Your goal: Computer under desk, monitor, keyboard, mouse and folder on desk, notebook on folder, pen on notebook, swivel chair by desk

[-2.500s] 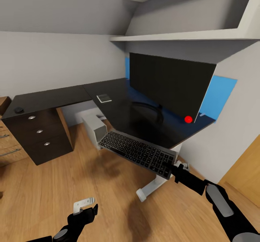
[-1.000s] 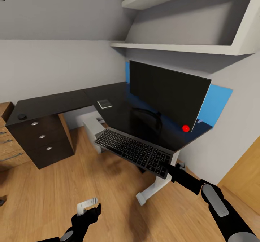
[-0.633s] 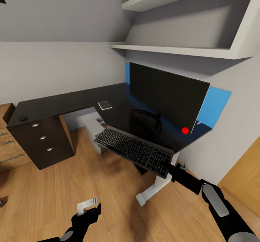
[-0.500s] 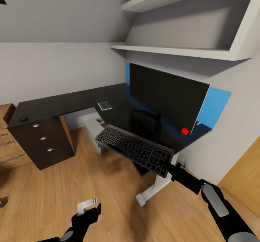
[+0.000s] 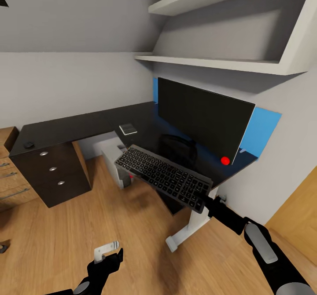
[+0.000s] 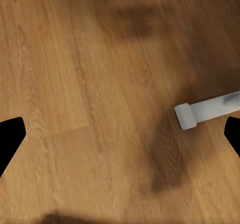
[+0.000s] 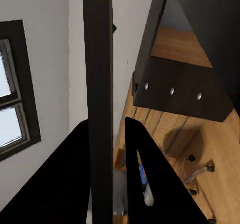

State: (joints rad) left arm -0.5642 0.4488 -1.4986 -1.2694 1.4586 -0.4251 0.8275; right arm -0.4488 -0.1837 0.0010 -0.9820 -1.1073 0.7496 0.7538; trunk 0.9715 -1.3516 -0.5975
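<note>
Head view: I've got the keyboard (image 5: 164,177) pinched by its end in the right gripper (image 5: 206,202), hanging tilted just off the desk (image 5: 66,125) edge, monitor (image 5: 203,117) behind | risk: end grip slips or far corner clips the edge | left gripper (image 5: 105,252) fingers apart, empty | drawers (image 5: 50,169) shut, contents unseen

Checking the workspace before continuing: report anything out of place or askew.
The keyboard is off the desk, tilted in the air at its front edge, pinched by the right claw. The mouse sits far off at the desk's left end.
</note>
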